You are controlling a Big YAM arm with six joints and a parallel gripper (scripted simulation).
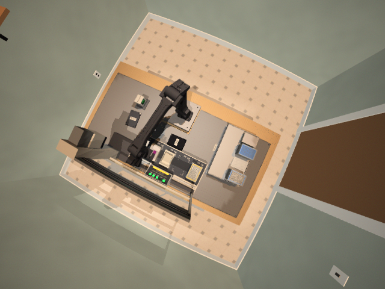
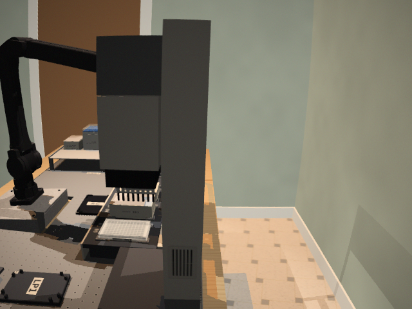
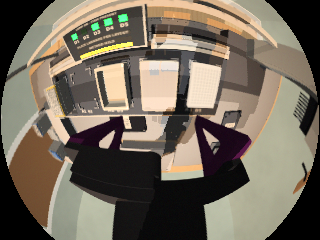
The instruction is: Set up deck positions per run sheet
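Note:
My gripper [image 3: 159, 119] is open and empty, its purple fingers hanging above the liquid handler's deck over the middle item in the wrist view. Below it lie a cream open reservoir [image 3: 112, 84], a plain-topped block [image 3: 159, 84] and a white well plate [image 3: 204, 83] side by side. In the top view the gripper [image 1: 152, 152] is over the deck's left part, with the reservoir [image 1: 166, 158] beside it and a speckled tip rack [image 1: 193, 171] at the right end. The side view shows the well plate [image 2: 124, 230] and the block [image 2: 132, 207] behind it.
The status panel [image 1: 158, 174] shows several green lights. The handler's tall column [image 2: 184, 159] and head [image 2: 129, 106] overhang the deck. The SHELF [image 1: 224, 152] holds a blue-topped item [image 1: 246, 151], white items and a speckled rack [image 1: 236, 177]. The black RG nest [image 1: 174, 142] and the READY button [image 1: 143, 101] lie near the base.

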